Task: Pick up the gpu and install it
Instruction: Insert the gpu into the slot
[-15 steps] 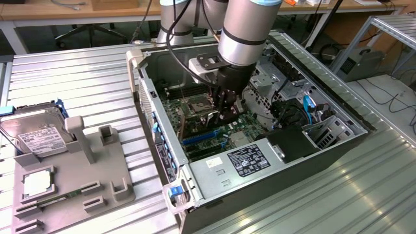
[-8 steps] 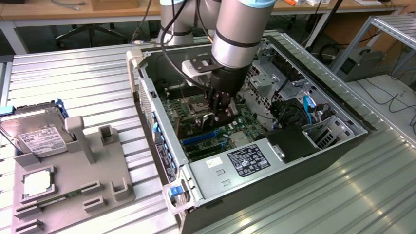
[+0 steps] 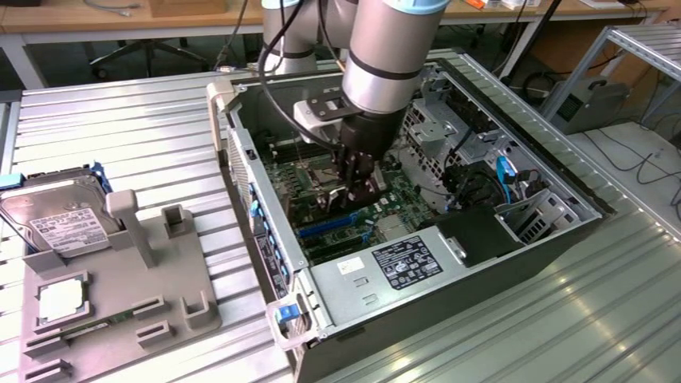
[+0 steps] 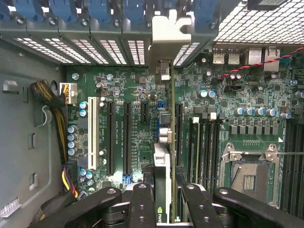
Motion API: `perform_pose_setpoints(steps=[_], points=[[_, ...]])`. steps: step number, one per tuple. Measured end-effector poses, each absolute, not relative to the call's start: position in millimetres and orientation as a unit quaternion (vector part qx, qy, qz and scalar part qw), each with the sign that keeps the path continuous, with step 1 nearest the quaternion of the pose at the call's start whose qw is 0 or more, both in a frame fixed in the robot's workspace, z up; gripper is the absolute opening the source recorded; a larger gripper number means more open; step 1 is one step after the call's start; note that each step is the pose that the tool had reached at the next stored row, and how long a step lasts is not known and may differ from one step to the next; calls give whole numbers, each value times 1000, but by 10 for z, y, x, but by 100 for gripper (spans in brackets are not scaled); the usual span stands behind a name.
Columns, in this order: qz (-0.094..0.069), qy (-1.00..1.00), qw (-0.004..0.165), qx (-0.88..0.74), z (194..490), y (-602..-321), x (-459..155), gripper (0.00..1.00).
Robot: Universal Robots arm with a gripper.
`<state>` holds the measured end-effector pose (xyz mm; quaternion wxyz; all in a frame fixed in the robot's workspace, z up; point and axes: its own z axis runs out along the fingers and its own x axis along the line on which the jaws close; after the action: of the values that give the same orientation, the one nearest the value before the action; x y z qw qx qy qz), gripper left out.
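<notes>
Green board edge, black face, silver end bracket: the thin flat gpu (image 4: 162,166) stood edge-on over the slots of the green motherboard (image 4: 118,137), inside the open black metal case (image 3: 479,239). I judged it light, stiff and fragile, best held by its flat faces. The black gripper (image 4: 169,192) was clamped across those faces, jaws partly apart.

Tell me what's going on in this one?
The arm's gripper is down inside an open computer case, shut on the gpu. The card stands on edge over the motherboard, running alongside its expansion slots, with its metal bracket up by the case's rear slot covers. Whether it is seated in a slot I cannot tell. A hard drive lies outside the case, on the exterior view's left.
</notes>
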<state>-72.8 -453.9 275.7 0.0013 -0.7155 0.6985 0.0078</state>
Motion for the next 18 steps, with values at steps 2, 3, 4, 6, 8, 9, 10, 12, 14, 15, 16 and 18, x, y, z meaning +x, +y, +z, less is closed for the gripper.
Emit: perform_pose_setpoints(steps=[2,3,4,6,8,9,10,12,14,15,16,18], points=[[8,699,1,-716,2757,-4539,-740,27],[8,699,1,-716,2757,-4539,-742,27],[8,699,1,-716,2757,-4539,-742,27],[8,699,1,-716,2757,-4539,-742,27],[8,699,1,-715,2757,-4539,-745,27],[8,699,1,-715,2757,-4539,-750,27],[8,699,1,-715,2757,-4539,-756,27],[8,699,1,-716,2757,-4539,-766,27],[8,699,1,-716,2753,-4539,-779,27],[8,699,1,-716,2751,-4539,-785,27],[8,699,1,-716,2750,-4540,-790,27],[8,699,1,-716,2747,-4540,-793,27]])
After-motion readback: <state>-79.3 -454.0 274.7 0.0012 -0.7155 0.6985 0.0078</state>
